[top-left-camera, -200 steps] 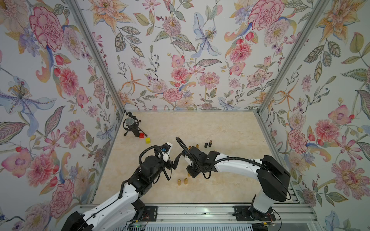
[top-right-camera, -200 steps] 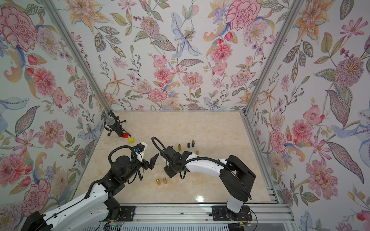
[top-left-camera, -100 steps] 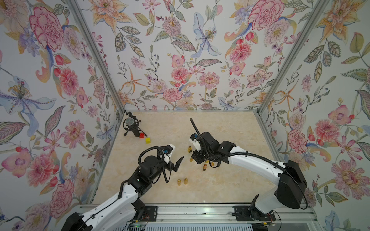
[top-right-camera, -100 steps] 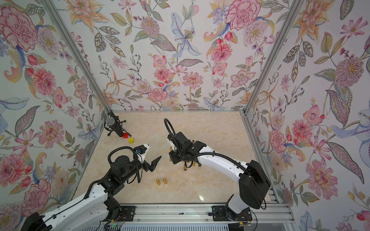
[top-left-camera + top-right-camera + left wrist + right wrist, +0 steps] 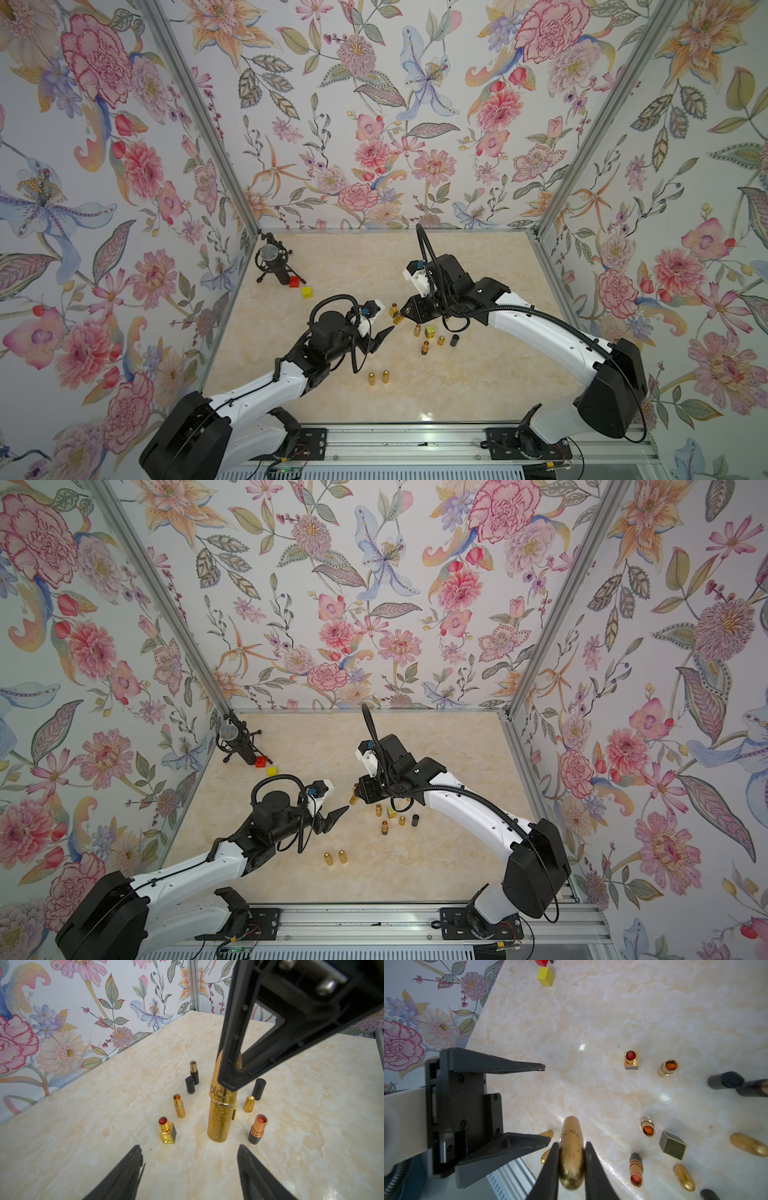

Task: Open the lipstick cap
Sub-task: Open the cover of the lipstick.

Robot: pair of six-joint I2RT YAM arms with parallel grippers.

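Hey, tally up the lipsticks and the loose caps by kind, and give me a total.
Open lipsticks: 5
Closed lipsticks: 3
Round gold caps: 2
Square gold cap: 1
Black caps: 2
Total: 13

Right claw (image 5: 404, 313) carried lipstick (image 5: 220, 1118) upward; left claw (image 5: 189, 1147) narrowed.

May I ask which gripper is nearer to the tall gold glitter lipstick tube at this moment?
Right. The right gripper is shut on the upper part of the tall gold glitter lipstick tube. The left gripper is open and stops short of the tube's lower body, not touching it.
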